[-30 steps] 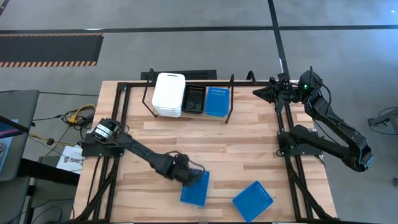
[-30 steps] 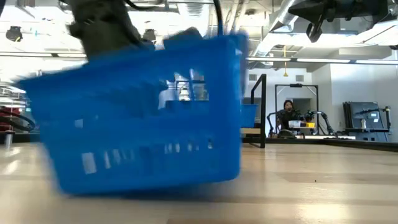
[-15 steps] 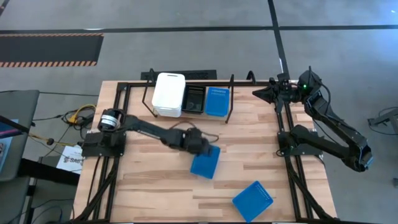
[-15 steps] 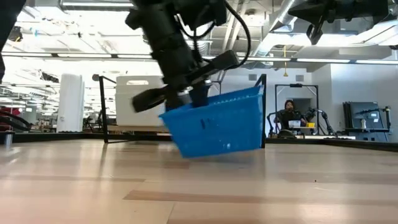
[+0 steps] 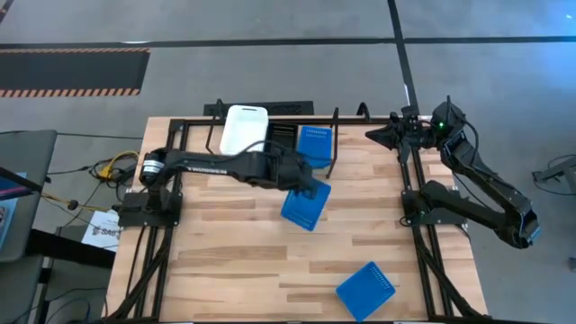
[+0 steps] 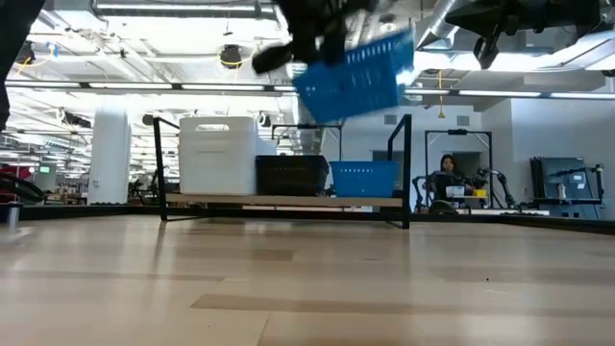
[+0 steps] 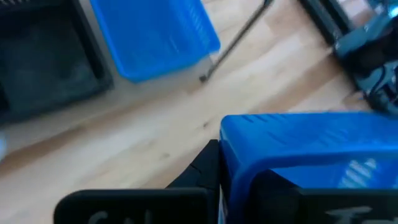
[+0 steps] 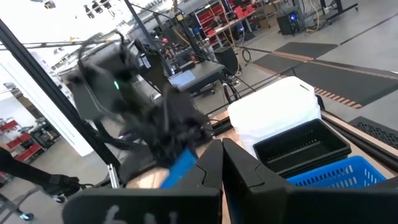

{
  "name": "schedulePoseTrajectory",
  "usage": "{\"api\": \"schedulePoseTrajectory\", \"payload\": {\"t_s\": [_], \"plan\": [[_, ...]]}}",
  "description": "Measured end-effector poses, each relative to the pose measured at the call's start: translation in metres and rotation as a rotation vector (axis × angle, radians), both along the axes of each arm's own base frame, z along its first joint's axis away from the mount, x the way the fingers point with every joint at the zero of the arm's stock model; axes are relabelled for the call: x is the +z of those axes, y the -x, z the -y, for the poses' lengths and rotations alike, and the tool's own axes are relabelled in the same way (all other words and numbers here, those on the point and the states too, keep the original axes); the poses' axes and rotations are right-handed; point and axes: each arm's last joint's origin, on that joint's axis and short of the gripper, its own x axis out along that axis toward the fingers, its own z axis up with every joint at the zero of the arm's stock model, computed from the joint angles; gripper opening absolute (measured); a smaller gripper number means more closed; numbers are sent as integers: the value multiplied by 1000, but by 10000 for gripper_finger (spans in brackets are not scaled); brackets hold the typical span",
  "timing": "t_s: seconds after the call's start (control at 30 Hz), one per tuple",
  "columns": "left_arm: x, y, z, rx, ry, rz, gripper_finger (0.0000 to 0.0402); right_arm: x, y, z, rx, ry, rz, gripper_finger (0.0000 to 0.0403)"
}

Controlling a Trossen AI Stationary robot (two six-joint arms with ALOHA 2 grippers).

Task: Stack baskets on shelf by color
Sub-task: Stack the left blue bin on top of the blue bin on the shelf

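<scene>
My left gripper (image 5: 294, 183) is shut on a blue basket (image 5: 306, 206), held high above the table (image 6: 356, 69), just in front of the shelf (image 5: 335, 144). On the shelf sit a white basket stack (image 5: 243, 131), a black basket (image 5: 281, 137) and a blue basket (image 5: 314, 147). Another blue basket (image 5: 366, 290) lies on its bottom near the table's front edge. My right gripper (image 5: 382, 133) waits shut at the far right, level, touching nothing. My left gripper holds the blue basket by one side wall near a corner (image 7: 231, 155), one finger (image 7: 202, 171) outside the wall and the other inside the basket. The fingers slant down from the table's left. The basket hangs tilted, clear of the table.
The shelf's upright wire dividers (image 6: 405, 168) stand at its ends. The black frame rails (image 5: 175, 135) run along the table's left, right and far sides. Bare wood (image 5: 234, 261) lies between the arm and the near edge. A person (image 6: 444, 178) sits far behind the table.
My left gripper has swung from the table's near edge toward the shelf and risen, rolling its wrist. The blue basket has gone with it, from just above the tabletop to well above it, still tilted.
</scene>
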Motion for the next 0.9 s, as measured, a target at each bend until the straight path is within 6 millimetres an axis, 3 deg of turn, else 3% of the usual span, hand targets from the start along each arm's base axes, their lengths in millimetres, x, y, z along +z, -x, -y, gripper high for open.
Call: {"api": "schedulePoseTrajectory", "payload": {"t_s": [0.1, 0.23, 0.5, 0.7, 0.9], "plan": [[19, 2, 2, 0, -20, 14, 0, 0, 0, 0, 0, 0, 0, 22], [16, 5, 20, -15, 0, -7, 0, 0, 0, 0, 0, 1, 0, 21], [-32, 17, 45, 88, 122, -153, 0, 0, 0, 0, 1, 0, 0, 22], [-69, 18, 42, 141, 230, -152, 0, 0, 0, -1, 27, -7, 1, 18], [-94, 20, 33, 181, 304, -149, 0, 0, -5, -6, 76, -7, 1, 14]]}}
